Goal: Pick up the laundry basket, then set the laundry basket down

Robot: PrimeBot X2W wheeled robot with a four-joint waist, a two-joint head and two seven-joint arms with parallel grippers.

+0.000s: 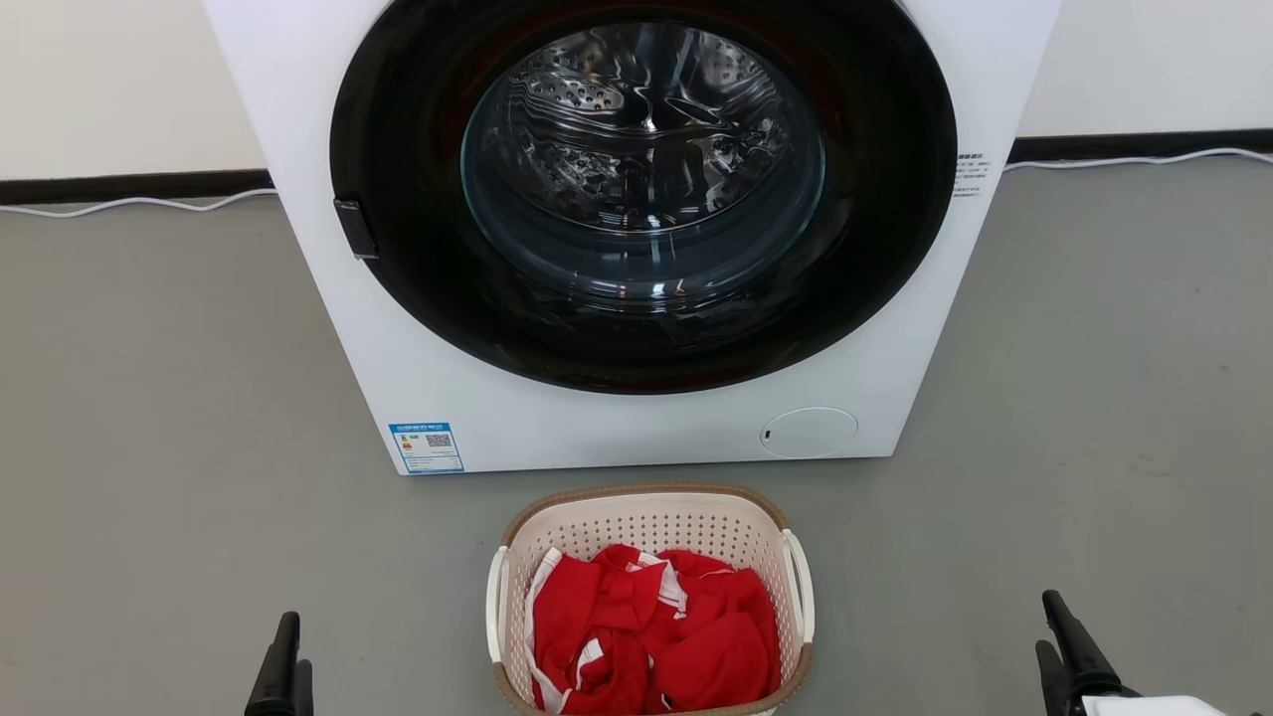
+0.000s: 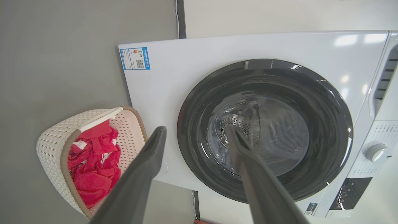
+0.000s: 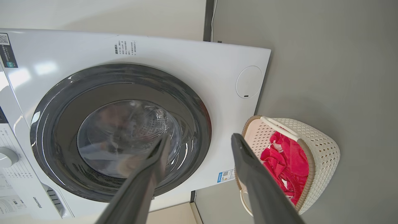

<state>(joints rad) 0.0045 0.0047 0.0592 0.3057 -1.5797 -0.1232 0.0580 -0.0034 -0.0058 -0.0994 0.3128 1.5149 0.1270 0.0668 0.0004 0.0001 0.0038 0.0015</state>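
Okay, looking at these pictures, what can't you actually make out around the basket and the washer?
- Head view: the laundry basket has its near end cut off by the bottom edge, and red clothes hide its floor.
- Head view: the washer is cut off at the top edge. The print on the blue label is too small to read.
- Head view: the left pincer and right pincer are cut off below the fingertips.
- Right wrist view: glare on the door glass blurs the drum.

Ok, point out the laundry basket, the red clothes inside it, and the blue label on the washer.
laundry basket [image 1: 646, 522], head view, on its far perforated wall.
red clothes [image 1: 696, 636], head view, middle of the pile.
blue label [image 1: 427, 447], head view, centre of the sticker.
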